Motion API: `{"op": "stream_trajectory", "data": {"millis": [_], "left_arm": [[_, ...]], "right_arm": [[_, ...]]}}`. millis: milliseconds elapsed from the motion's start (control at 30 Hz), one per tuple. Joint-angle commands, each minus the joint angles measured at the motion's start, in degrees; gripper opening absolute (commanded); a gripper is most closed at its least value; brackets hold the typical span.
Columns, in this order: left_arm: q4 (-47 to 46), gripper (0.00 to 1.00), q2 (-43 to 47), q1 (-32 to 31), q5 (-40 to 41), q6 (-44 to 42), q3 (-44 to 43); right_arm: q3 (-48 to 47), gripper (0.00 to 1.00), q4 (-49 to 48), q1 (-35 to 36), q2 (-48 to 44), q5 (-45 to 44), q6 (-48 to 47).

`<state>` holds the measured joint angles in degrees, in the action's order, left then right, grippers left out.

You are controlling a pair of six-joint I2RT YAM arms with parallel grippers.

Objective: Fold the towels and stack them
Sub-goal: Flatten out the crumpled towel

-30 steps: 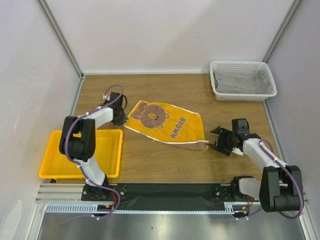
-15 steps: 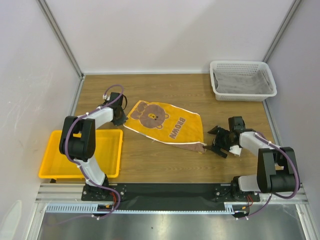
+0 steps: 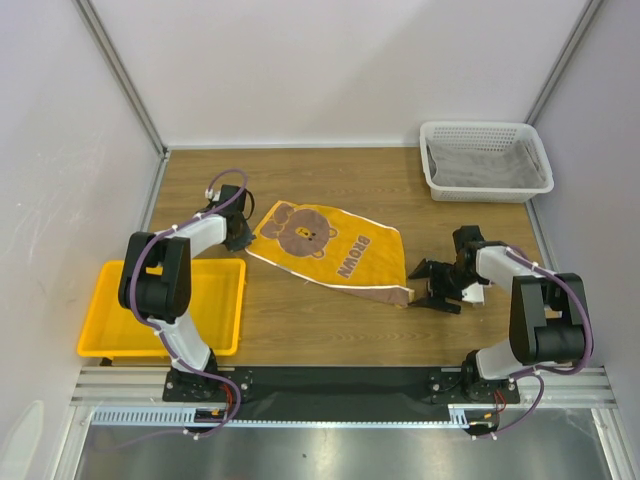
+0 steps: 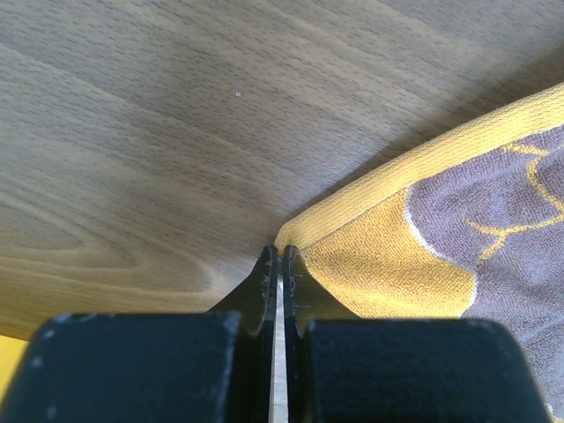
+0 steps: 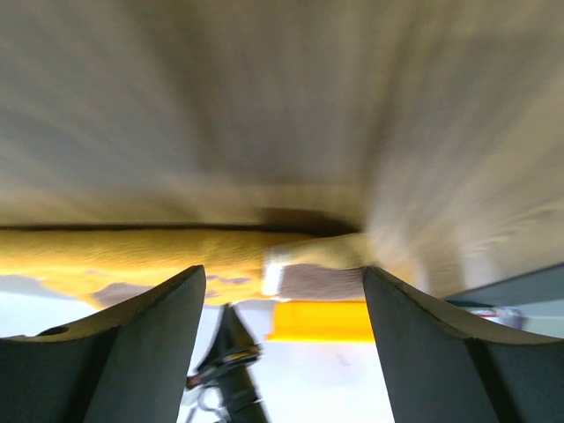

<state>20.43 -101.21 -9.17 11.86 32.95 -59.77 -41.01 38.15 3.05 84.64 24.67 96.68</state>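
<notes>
The left claw [image 4: 278, 257] is clamped on the bear towel [image 3: 330, 245] corner; the right claw [image 3: 420, 285], jaws apart, has the near-right corner just ahead.

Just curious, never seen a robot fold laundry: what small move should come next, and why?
Probably ease the open right fingers onto the near-right corner of the bear towel and close; the left fingers pinch its near-left corner, while this one lies free ahead.

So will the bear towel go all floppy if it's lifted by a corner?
Probably floppy: the bear towel lies unevenly, with one corner curled over. It looks thin, so it's likely light. Its fuzzy weave probably won't slip out easily.
</notes>
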Motion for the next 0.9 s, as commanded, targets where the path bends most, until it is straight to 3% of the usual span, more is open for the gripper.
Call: {"op": "stream_trajectory", "data": {"millis": [0,233,533,600,767,800,867], "left_arm": [[-0.8,0.00,1.5,0.5,1.4,-0.7,0.7],[-1.0,0.00,1.3,0.6,1.1,-0.2,1.0],[-0.8,0.00,1.5,0.6,1.5,-0.5,1.0],[-0.7,0.01,1.6,0.6,1.8,-0.5,1.0],[-0.7,0.00,1.7,0.6,2.3,-0.5,1.0],[-0.7,0.00,1.7,0.6,2.2,-0.6,1.0],[-0.7,0.00,1.6,0.6,2.1,-0.5,0.9]], "right_arm": [[-0.9,0.79,7.2,0.3,-0.2,-0.3,-5.2],[-1.4,0.66,5.4,0.5,2.2,0.2,-7.0],[-5.6,0.66,5.5,0.6,7.5,0.3,-10.0],[-6.3,0.53,5.7,0.6,7.9,0.4,-9.9],[-5.8,0.33,6.1,1.1,7.5,0.1,-9.6],[-5.4,0.21,6.1,1.3,7.6,0.4,-9.4],[-5.2,0.07,6.6,1.3,7.6,0.8,-9.7]]}}
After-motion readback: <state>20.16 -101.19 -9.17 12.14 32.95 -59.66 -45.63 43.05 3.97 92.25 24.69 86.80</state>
